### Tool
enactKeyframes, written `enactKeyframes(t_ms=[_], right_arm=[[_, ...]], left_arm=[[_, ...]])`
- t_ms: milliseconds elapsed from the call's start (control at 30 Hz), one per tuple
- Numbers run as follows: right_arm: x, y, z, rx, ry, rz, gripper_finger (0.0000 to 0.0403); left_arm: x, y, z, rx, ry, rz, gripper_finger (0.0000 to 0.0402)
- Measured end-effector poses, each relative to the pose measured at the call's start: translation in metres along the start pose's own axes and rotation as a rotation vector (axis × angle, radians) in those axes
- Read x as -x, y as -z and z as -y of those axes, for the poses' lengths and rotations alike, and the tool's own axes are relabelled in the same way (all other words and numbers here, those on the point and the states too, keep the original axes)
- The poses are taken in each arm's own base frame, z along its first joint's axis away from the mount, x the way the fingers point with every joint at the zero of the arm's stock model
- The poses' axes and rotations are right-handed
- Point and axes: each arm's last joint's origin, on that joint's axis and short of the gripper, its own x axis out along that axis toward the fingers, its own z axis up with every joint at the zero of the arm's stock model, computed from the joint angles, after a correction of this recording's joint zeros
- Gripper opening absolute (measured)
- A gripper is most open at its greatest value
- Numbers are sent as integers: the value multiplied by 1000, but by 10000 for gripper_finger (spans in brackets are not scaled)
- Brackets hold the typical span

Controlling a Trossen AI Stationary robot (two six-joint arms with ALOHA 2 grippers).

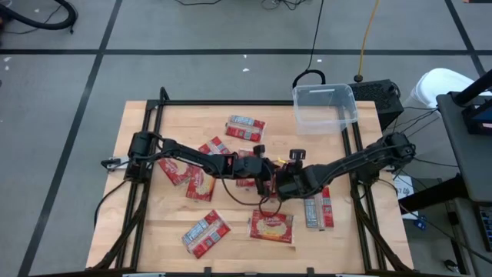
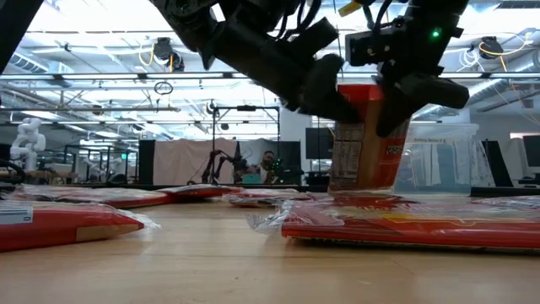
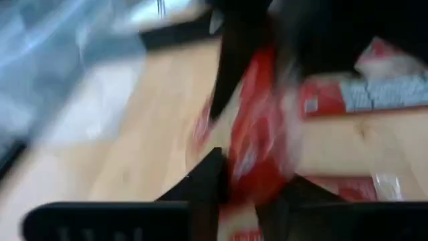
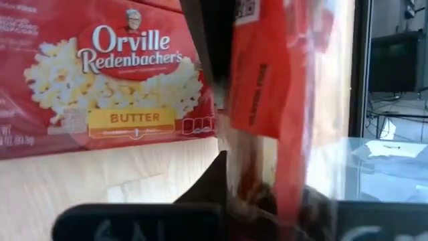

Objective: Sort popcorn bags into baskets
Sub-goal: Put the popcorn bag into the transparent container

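Both arms meet over the middle of the pale wood-plank surface (image 1: pixel 154 231), and between them a popcorn bag (image 2: pixel 364 139) hangs upright, clear of the wood; it's a flat red packet in crinkly clear wrap, white-grey print down one face. The right gripper (image 1: pixel 286 185) has its fingers pinched tight on that bag, and you can see the red film squeezed between them in its wrist view. The left gripper (image 1: pixel 265 175) sits right against the same bag with fingers narrowly parted around it; can't tell if they actually press it.

Other packets lie flat all around; one near the front edge (image 1: pixel 270 226) shows the cream-yellow popcorn picture, another front-left (image 1: pixel 205 233) is tilted with a white label up. In the right wrist view a bag face (image 4: pixel 107 80) reads "Orville Redenbacher's" and "BUTTER" on a yellow band.

The basket (image 1: pixel 324 108) is a clear plastic tub with rounded corners, sitting at the far right corner, well apart from the held bag.
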Motion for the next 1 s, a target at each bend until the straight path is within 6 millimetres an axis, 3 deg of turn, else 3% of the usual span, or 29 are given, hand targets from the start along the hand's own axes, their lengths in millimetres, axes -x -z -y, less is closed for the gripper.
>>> enactKeyframes(t_ms=[200, 333, 600, 767, 867, 1000], right_arm=[[11, 5, 12, -21, 24, 34, 22], [25, 11, 27, -66, 51, 93, 17], [52, 27, 61, -211, 112, 216, 18], [64, 39, 82, -347, 217, 281, 19], [65, 48, 98, -510, 326, 288, 19], [62, 54, 112, -581, 343, 266, 19]], left_arm=[[30, -1, -17, 128, -72, -188, 197], [56, -7, -28, 200, -168, -238, 220], [80, 6, -34, 216, -240, -226, 188], [76, 19, -32, 229, -241, -196, 152], [74, 21, -30, 242, -237, -165, 135], [73, 22, -29, 237, -224, -150, 120]])
